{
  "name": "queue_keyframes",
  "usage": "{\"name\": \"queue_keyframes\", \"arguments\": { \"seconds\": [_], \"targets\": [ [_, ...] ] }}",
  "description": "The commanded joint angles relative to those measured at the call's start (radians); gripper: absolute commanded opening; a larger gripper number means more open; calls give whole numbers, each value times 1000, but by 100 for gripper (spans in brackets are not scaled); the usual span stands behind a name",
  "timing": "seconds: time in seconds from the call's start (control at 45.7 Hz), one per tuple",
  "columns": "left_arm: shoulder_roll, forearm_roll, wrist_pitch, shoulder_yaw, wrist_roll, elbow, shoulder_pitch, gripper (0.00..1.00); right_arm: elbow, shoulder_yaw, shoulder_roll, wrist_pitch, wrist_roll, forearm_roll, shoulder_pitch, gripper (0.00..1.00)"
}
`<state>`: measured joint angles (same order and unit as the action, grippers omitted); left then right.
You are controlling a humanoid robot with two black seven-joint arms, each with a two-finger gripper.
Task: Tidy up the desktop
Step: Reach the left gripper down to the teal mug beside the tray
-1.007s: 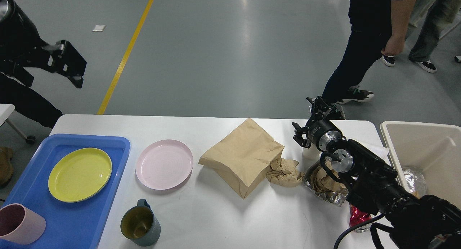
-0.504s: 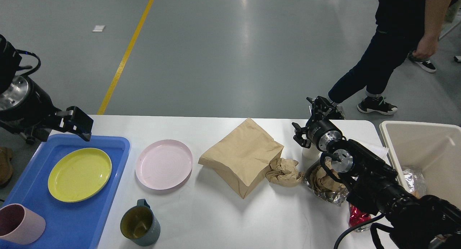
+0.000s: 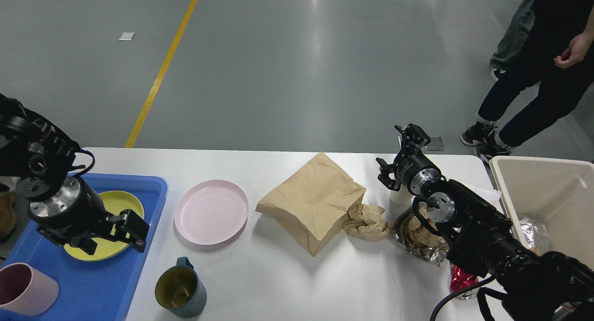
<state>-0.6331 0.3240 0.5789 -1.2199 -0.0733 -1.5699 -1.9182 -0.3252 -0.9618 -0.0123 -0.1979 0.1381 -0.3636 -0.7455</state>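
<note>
The white desktop (image 3: 278, 279) holds a pink plate (image 3: 211, 211), a grey-blue mug (image 3: 181, 288), a brown paper bag (image 3: 313, 200), a crumpled brown paper ball (image 3: 366, 221), and foil with crumpled paper (image 3: 417, 240). A blue tray (image 3: 97, 288) at the left holds a yellow plate (image 3: 113, 202) and a pink cup (image 3: 25, 288). My left gripper (image 3: 110, 235) is open and empty, hovering over the yellow plate. My right gripper (image 3: 397, 152) is open and empty above the table's far edge, right of the bag.
A beige bin (image 3: 557, 172) stands at the right with foil (image 3: 533, 230) inside. A red wrapper (image 3: 460, 280) lies under my right arm. A small white object (image 3: 398, 198) sits behind the foil. A person (image 3: 533, 84) stands on the floor beyond the far right corner.
My left arm has swung down and right, from above the floor at the left to over the yellow plate in the tray. The person has walked to the right. My right arm has not moved.
</note>
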Motion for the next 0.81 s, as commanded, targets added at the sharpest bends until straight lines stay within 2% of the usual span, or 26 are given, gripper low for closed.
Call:
{"name": "queue_keyframes", "arguments": {
  "seconds": [0.0,0.131,0.328,0.525,0.701,0.788],
  "targets": [
    [9,3,1,65,-42,28,88,96,0,0,0,0,0,0,0,100],
    [56,21,3,105,-80,48,151,95,0,0,0,0,0,0,0,100],
    [124,101,1,115,-89,63,169,95,0,0,0,0,0,0,0,100],
    [187,110,-33,143,-122,100,206,95,0,0,0,0,0,0,0,100],
    [191,98,-123,154,-197,100,232,95,0,0,0,0,0,0,0,100],
    [188,90,-137,161,-218,100,243,95,0,0,0,0,0,0,0,100]
  ]
}}
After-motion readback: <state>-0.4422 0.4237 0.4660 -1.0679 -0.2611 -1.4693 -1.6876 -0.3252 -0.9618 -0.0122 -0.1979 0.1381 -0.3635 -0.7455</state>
